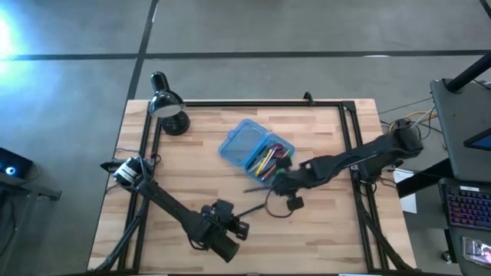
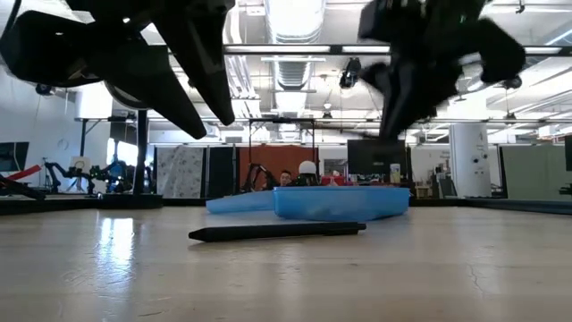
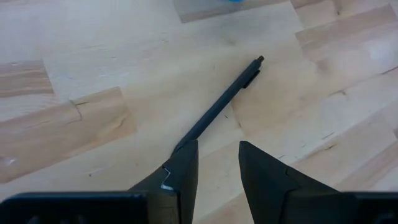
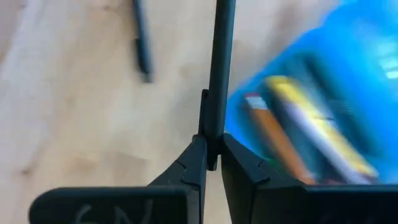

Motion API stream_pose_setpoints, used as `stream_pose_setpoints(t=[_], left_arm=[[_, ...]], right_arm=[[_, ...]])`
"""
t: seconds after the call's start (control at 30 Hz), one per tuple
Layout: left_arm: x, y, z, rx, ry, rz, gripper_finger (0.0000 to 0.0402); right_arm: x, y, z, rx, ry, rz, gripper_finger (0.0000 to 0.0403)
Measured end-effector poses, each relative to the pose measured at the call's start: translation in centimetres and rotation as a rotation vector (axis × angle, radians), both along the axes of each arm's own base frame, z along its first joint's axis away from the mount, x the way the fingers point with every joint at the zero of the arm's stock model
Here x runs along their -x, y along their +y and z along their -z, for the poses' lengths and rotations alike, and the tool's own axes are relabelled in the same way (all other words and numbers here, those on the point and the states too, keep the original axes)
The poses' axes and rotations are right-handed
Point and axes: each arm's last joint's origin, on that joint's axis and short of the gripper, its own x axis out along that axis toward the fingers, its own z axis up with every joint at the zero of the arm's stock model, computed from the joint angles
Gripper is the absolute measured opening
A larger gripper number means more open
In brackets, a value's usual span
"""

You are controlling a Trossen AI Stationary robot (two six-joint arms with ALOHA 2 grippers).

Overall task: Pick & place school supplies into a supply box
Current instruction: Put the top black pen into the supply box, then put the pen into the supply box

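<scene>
Lamp [image 1: 167, 107] at the surface's [image 1: 322, 238] far left corner. Left gripper [image 1: 242, 228] low near the front edge, fingers [image 3: 180, 171] narrowly apart, holding nothing; its wrist view shows a black pen [image 3: 219, 106] lying just ahead. Low view shows that pen [image 2: 277, 232] flat before the box [image 2: 340, 202]. High view shows the box [image 1: 257, 150] open with coloured pens inside. Right gripper [image 1: 281, 178] at its near edge; only its wrist view shows fingers [image 4: 239, 165] clamped on a dark pen [image 4: 219, 68].
</scene>
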Motion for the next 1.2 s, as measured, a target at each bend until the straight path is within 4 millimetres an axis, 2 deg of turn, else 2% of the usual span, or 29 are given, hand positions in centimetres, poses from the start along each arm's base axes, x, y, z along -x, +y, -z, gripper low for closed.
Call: stream_pose_setpoints(t=[0.13, 0.2, 0.37, 0.47, 0.63, 0.77, 0.93, 1.2], left_arm=[[-0.2, 0.3, 0.0, -0.019, -0.001, -0.001, 0.0099], [-0.3, 0.5, 0.0, -0.026, -0.004, -0.005, 0.0099], [-0.6, 1.0, 0.0, -0.03, -0.008, -0.019, 0.0099], [-0.7, 1.1, -0.1, -0.027, -0.012, -0.024, 0.0099], [-1.0, 1.2, -0.2, -0.017, -0.022, -0.029, 0.0099], [-1.0, 1.2, -0.2, -0.003, -0.019, -0.026, 0.0099], [-1.2, 1.4, -0.1, 0.01, 0.019, 0.017, 0.0099], [-1.9, 1.8, -0.2, -0.057, 0.074, 0.199, 0.0099]], right_arm=[[1.6, -1.4, -3.7, 0.213, -0.132, -0.028, 0.0027], [2.0, -2.7, -4.0, 0.305, -0.119, -0.091, 0.0027], [2.0, -6.7, -1.8, 0.405, 0.032, -0.13, 0.0027], [1.5, -8.3, 0.0, 0.437, 0.109, -0.166, 0.0027], [0.4, -9.9, 2.1, 0.425, 0.164, -0.212, 0.0027], [0.1, -10.4, 3.7, 0.394, 0.216, -0.168, 0.0034], [-0.2, -10.4, 4.2, 0.33, 0.199, -0.126, 0.0072], [0.6, -10.4, 1.0, 0.298, 0.045, -0.018, 0.0178]])
